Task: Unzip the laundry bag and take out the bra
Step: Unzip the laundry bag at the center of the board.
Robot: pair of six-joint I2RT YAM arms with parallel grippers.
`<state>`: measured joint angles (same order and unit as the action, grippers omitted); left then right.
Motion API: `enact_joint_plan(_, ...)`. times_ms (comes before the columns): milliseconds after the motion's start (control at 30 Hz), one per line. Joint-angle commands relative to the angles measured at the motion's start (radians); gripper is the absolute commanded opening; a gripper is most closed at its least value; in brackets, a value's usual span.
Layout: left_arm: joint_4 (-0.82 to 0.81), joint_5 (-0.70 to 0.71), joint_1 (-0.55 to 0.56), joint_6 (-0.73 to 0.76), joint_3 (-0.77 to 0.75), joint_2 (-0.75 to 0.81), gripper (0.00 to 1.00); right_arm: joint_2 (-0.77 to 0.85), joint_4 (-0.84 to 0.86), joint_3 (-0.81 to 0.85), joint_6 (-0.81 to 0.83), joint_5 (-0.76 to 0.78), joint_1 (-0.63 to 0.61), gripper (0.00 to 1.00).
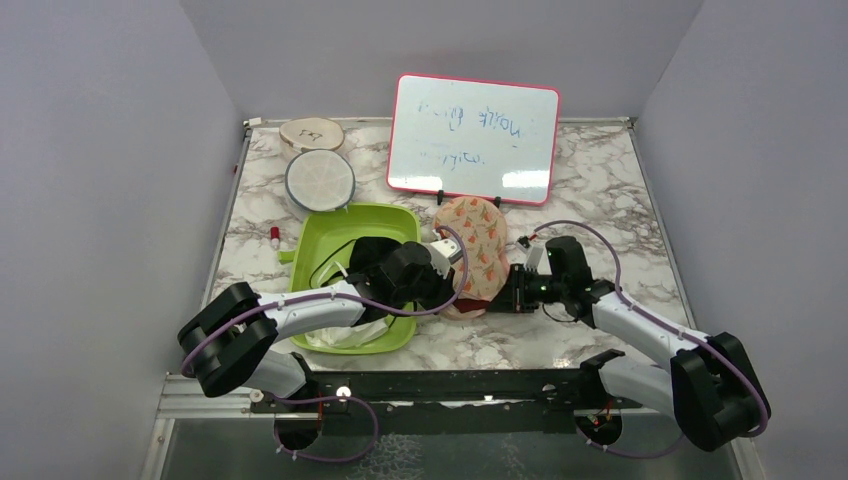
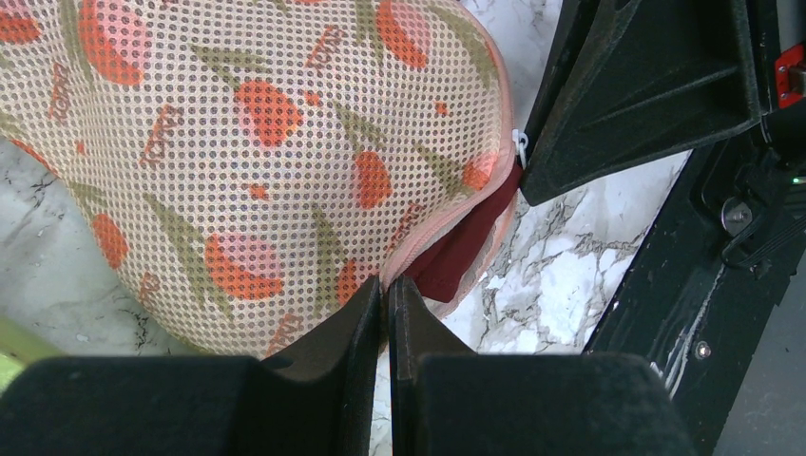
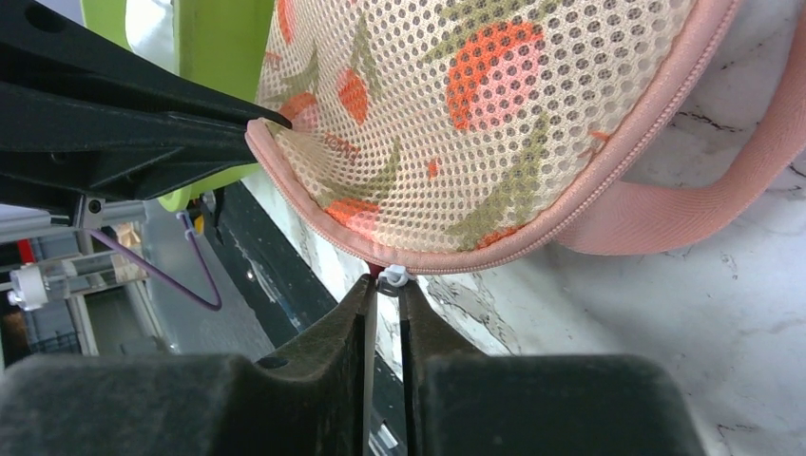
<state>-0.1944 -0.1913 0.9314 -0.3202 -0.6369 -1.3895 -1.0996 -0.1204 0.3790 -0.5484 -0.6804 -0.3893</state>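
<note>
Together the arms stretch low and forward, meeting at the near end of the laundry bag [image 1: 478, 240]; the left gripper [image 2: 388, 285], reaching across the green tub [image 1: 335, 225], is pressed together on the bag's pink hem; the right gripper [image 3: 385, 285] nips the white zip pull [image 3: 393, 276] between nearly touching tips; the bra [image 2: 461, 252] shows maroon in the opened seam; the bag lies flat on the table [image 1: 600, 190] beside the tub, its long axis running from the arms toward the whiteboard [image 1: 473, 138].
</note>
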Motion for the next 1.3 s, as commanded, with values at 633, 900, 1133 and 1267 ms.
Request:
enact_joint_plan(633, 0.017, 0.018, 0.067, 0.108, -0.034, 0.019, 0.13, -0.005, -0.028, 0.057, 0.04, -0.039, -0.002, 0.01)
enact_joint_plan(900, -0.038, 0.054, 0.112, 0.127, -0.126, -0.075, 0.34, 0.0, -0.038, 0.066, 0.038, -0.086, -0.003, 0.01)
enact_joint_plan(1133, -0.073, 0.046, 0.118, 0.141, -0.154, -0.162, 0.3, 0.012, -0.034, 0.062, 0.031, -0.085, -0.003, 0.01)
enact_joint_plan(1267, -0.081, 0.057, 0.117, 0.145, -0.137, -0.181, 0.25, 0.006, -0.039, 0.064, 0.037, -0.073, -0.002, 0.01)
